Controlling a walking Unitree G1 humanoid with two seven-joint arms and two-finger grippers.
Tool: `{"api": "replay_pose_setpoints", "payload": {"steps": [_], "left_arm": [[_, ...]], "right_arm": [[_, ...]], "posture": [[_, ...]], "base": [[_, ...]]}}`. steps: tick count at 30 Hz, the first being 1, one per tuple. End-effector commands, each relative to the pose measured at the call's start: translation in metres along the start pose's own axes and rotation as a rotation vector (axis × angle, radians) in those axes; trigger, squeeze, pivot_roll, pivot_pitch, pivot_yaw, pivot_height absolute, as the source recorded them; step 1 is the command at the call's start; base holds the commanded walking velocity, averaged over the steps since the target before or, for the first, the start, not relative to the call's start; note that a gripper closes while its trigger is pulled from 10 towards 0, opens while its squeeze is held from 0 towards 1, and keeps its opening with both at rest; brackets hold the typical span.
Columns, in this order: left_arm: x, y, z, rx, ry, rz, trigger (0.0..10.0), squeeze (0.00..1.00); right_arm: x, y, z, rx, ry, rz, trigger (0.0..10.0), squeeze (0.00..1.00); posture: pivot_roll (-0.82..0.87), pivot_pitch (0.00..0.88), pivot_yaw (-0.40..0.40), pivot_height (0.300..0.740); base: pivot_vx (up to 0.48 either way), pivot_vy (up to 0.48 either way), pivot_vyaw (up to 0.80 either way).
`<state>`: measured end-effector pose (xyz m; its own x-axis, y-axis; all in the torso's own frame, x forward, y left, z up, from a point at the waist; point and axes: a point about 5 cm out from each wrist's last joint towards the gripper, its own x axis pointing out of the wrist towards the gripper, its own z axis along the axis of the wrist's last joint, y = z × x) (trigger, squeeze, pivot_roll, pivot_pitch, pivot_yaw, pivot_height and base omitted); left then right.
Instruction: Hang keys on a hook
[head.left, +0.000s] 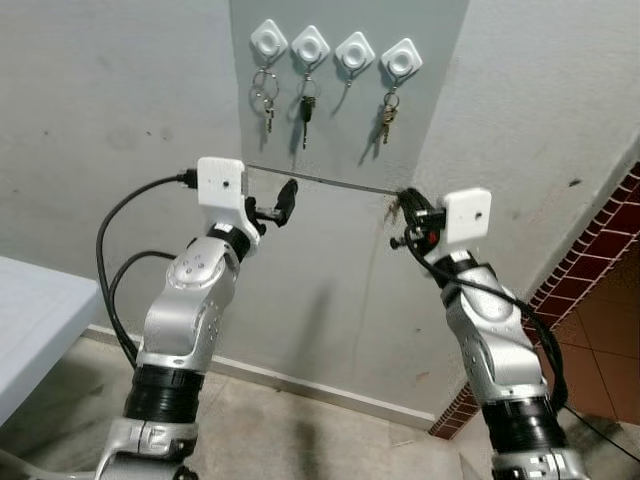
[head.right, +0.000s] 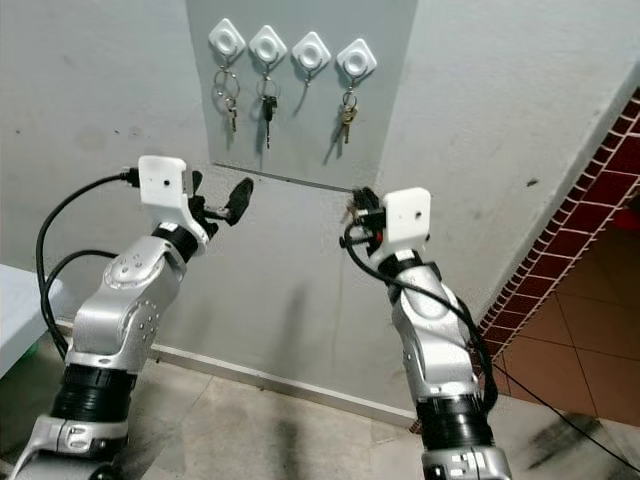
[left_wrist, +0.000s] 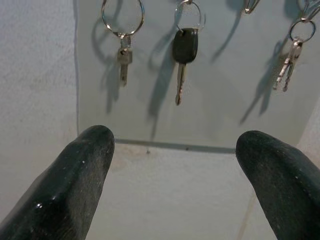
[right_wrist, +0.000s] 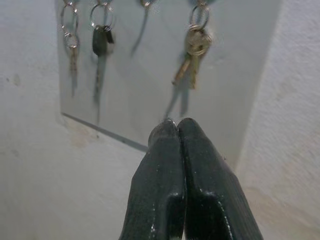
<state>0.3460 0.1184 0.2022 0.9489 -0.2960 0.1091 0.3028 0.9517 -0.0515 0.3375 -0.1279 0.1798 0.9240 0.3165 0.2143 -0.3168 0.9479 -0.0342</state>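
Observation:
A grey panel (head.left: 345, 130) on the wall carries a row of white hooks. A silver key on a ring (head.left: 266, 100) hangs from the first hook (head.left: 268, 40), a black-headed key (head.left: 307, 108) from the second, and a brass key pair (head.left: 386, 115) from the fourth (head.left: 401, 60). The third hook (head.left: 354, 52) is bare. My left gripper (head.left: 272, 205) is open below the panel's lower left edge, empty, pointing up at the keys (left_wrist: 184, 50). My right gripper (head.left: 405, 212) is shut with nothing between its fingers (right_wrist: 170, 165), just under the panel's lower right corner, below the brass keys (right_wrist: 192, 55).
A white table (head.left: 30, 320) juts in at the far left. Red tiles (head.left: 600, 260) cover the wall and floor at the right. Black cables (head.left: 115, 270) loop beside my left arm. A pale baseboard (head.left: 300, 385) runs along the foot of the wall.

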Motion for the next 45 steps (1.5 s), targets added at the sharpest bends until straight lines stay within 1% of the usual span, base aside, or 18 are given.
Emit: {"api": "replay_pose_setpoints", "payload": {"steps": [1,5,13,15,17,19,23,27,31,33,40,45], "left_arm": [[0.004,0.003,0.002,0.032,0.0,0.001,10.0,0.0],[0.006,0.006,0.004,0.046,-0.006,0.003,10.0,0.0],[0.009,0.008,0.009,0.048,-0.026,0.005,10.0,0.0],[0.01,0.008,0.012,0.045,-0.038,0.005,10.0,0.0],[0.011,0.008,0.014,0.044,-0.044,0.002,10.0,0.0],[0.012,0.003,0.016,0.045,-0.055,-0.016,10.0,0.0],[0.012,-0.005,0.016,0.07,-0.061,-0.05,10.0,0.0],[0.011,-0.011,0.015,0.069,-0.061,-0.074,10.0,0.0],[0.009,-0.022,0.012,0.064,-0.06,-0.111,10.0,0.0],[0.009,-0.025,0.011,0.063,-0.06,-0.121,10.0,0.0],[0.009,-0.028,0.013,0.059,-0.063,-0.133,10.0,0.0],[0.008,-0.029,0.013,0.059,-0.065,-0.135,10.0,0.0]], "right_arm": [[0.007,0.002,0.003,0.004,-0.009,0.022,10.0,0.0],[0.02,0.011,0.008,0.0,-0.025,0.074,10.0,0.0],[0.041,0.017,0.019,0.01,-0.06,0.121,10.0,0.0],[0.051,0.018,0.026,0.008,-0.079,0.129,10.0,0.0],[0.056,0.017,0.03,0.01,-0.09,0.127,10.0,0.0],[0.066,0.017,0.039,0.009,-0.119,0.129,10.0,0.0],[0.071,0.016,0.048,0.03,-0.157,0.133,10.0,0.0],[0.073,0.016,0.053,0.059,-0.183,0.137,10.0,0.0],[0.078,0.019,0.063,0.1,-0.248,0.155,10.0,0.0],[0.079,0.02,0.066,0.112,-0.264,0.162,10.0,0.0],[0.083,0.023,0.076,0.147,-0.304,0.178,10.0,0.0],[0.087,0.023,0.08,0.171,-0.313,0.174,10.0,0.0]], "posture": [[0.05,0.06,-0.037,0.74],[0.05,0.065,-0.034,0.74],[0.05,0.067,-0.033,0.74],[0.05,0.067,-0.035,0.74],[0.05,0.067,-0.035,0.74],[0.06,0.067,-0.037,0.74],[0.06,0.067,-0.037,0.74],[0.06,0.067,-0.037,0.74],[0.06,0.07,-0.032,0.74],[0.06,0.07,-0.031,0.74],[0.06,0.07,-0.031,0.74],[0.06,0.07,-0.032,0.74]], "base": [[0.0,0.0,0.0],[0.0,0.0,0.0],[0.0,0.0,0.0],[0.0,0.0,0.0],[0.0,0.0,0.0],[0.0,0.0,0.0],[0.0,0.0,0.0],[0.0,0.0,0.0],[0.0,0.0,0.0],[0.0,0.0,0.0],[0.0,0.0,0.0],[0.0,0.0,0.0]]}}
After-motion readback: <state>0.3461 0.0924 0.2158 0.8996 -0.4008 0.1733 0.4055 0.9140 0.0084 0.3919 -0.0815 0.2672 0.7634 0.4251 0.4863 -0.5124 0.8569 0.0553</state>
